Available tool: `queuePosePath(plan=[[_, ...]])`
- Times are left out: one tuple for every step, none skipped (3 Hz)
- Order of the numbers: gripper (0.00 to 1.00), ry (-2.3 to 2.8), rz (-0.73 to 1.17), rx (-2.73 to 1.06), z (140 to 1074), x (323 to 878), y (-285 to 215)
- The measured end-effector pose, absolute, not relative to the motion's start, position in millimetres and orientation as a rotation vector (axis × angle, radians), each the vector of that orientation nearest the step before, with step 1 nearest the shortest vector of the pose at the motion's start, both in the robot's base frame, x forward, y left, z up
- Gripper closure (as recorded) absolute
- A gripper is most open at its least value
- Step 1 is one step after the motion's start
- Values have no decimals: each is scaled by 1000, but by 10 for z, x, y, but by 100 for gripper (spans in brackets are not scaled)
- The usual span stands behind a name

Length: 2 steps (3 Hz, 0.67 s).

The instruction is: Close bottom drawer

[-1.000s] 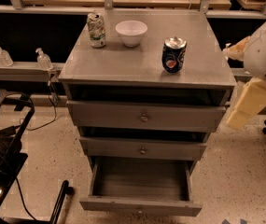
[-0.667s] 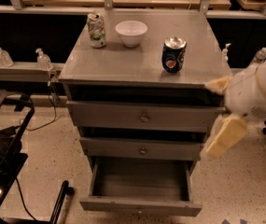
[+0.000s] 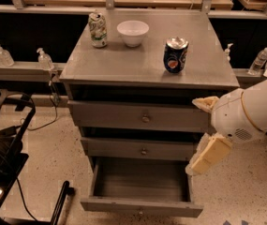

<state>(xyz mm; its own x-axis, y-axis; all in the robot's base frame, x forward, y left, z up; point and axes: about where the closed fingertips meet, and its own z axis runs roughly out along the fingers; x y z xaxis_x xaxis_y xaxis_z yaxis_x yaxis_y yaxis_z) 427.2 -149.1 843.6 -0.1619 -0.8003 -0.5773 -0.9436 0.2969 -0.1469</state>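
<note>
The bottom drawer [image 3: 141, 204] is the lowest of three grey drawers in the cabinet [image 3: 123, 62]. It is pulled out towards me and its box shows nothing inside. The middle drawer [image 3: 144, 150] and top drawer [image 3: 144, 117] sit further in. My gripper [image 3: 201, 134] hangs at the cabinet's right front corner, level with the middle drawer and above the right side of the open drawer. Its two cream fingers [image 3: 209, 154] are spread apart and hold nothing.
On the cabinet top stand a green can [image 3: 98, 29], a white bowl [image 3: 132, 33] and a blue Pepsi can [image 3: 175, 55]. Small bottles [image 3: 44, 59] line a ledge at left and right. A black chair base [image 3: 4, 149] and cables lie on the floor at left.
My arm has swung left and down, from beside the cabinet's right edge to in front of its right corner, closer to the open bottom drawer. The drawer has not moved.
</note>
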Motion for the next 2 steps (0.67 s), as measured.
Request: queuePosePath(plan=[[0, 2009, 380, -1562, 8328, 4311, -1474], [0, 2010, 410, -1570, 8257, 4337, -1466]])
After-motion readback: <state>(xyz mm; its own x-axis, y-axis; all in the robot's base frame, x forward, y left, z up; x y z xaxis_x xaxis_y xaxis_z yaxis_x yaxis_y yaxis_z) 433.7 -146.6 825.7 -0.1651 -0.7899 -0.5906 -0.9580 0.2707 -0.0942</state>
